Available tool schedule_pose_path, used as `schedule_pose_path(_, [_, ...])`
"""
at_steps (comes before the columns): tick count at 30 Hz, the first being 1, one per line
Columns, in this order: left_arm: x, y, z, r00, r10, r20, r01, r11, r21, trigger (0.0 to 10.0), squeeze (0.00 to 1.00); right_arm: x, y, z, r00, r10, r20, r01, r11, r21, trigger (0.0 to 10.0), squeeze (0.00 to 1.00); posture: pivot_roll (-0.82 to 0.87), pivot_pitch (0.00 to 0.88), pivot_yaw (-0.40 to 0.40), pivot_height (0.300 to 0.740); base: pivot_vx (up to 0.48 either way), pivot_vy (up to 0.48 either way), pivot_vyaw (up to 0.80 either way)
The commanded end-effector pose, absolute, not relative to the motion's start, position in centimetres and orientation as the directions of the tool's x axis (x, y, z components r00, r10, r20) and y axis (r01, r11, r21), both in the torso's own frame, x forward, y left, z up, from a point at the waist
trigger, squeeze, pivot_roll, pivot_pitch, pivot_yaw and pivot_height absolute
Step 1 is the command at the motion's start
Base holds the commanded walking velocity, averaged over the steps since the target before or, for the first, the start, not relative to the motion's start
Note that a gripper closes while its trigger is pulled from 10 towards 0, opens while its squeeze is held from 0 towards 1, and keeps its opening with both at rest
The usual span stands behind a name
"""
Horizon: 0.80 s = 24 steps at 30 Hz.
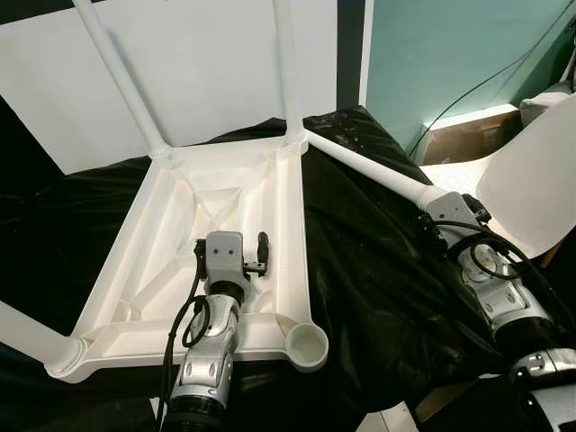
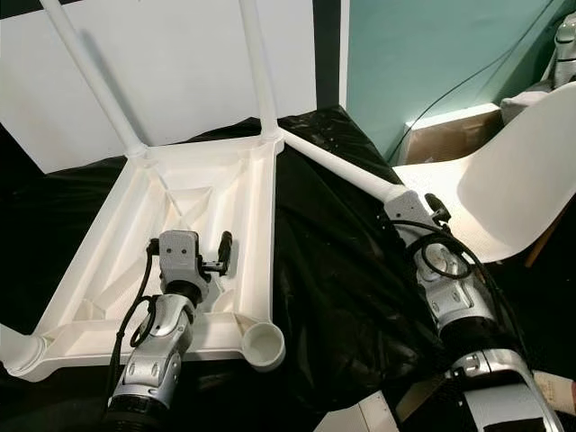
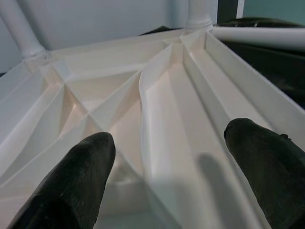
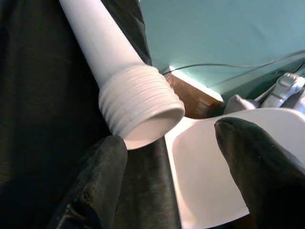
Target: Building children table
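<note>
The white plastic table top (image 1: 175, 261) lies upside down on a black sheet. Legs stand in its two far corners (image 1: 121, 76) (image 1: 286, 63), and a third (image 1: 22, 333) sticks out at the near left. The near right socket (image 1: 309, 345) holds no leg. My left gripper (image 1: 230, 245) hovers open over the ribbed underside (image 3: 162, 100). A loose white leg (image 1: 369, 166) lies on the sheet. Its threaded end (image 4: 140, 102) points at my right gripper (image 1: 450, 211), whose fingers (image 4: 95, 186) stand open, not clamped on it.
The black sheet (image 1: 360, 261) covers the work surface. A white chair shell (image 1: 531, 180) stands close at the right, with a cardboard box (image 1: 459, 139) and a cable by the teal wall behind. A white panel (image 1: 198, 63) leans at the back.
</note>
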State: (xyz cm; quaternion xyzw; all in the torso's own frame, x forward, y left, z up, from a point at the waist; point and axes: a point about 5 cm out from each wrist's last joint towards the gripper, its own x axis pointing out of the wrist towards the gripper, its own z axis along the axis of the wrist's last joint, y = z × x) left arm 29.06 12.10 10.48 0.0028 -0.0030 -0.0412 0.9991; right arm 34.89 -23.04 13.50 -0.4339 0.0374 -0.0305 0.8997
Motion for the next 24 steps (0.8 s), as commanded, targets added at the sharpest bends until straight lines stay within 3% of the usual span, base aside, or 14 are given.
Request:
schedule_pose_path(1, [28.8,12.7,10.4,0.998,-0.066,-0.007,0.066,0.998,0.022,10.0,0.0,35.2,-22.8,13.7,0.997,-0.069,-0.046,0.001,0.567,-0.824,10.0,0.0,-0.02,0.01,0.115,0.74,0.0,0.0,0.0])
schedule_pose_path(12, [28.6,12.8,10.2,0.998,-0.061,-0.016,0.061,0.998,0.024,10.0,0.0,35.8,-22.5,12.9,0.995,-0.029,-0.098,-0.068,0.531,-0.845,10.0,0.0,-0.01,0.005,0.119,0.74,0.0,0.0,0.0])
schedule_pose_path(17, [28.7,12.8,10.3,0.998,-0.063,-0.015,0.063,0.998,0.03,10.0,0.0,36.2,-22.4,13.7,0.995,-0.026,-0.095,-0.061,0.594,-0.802,10.0,0.0,-0.02,0.0,0.121,0.74,0.0,0.0,0.0])
schedule_pose_path(24, [28.7,12.8,10.4,0.998,-0.067,-0.011,0.067,0.997,0.037,10.0,0.0,36.3,-22.6,13.3,0.994,-0.025,-0.105,-0.071,0.588,-0.806,10.0,0.0,-0.02,0.0,0.125,0.74,0.0,0.0,0.0])
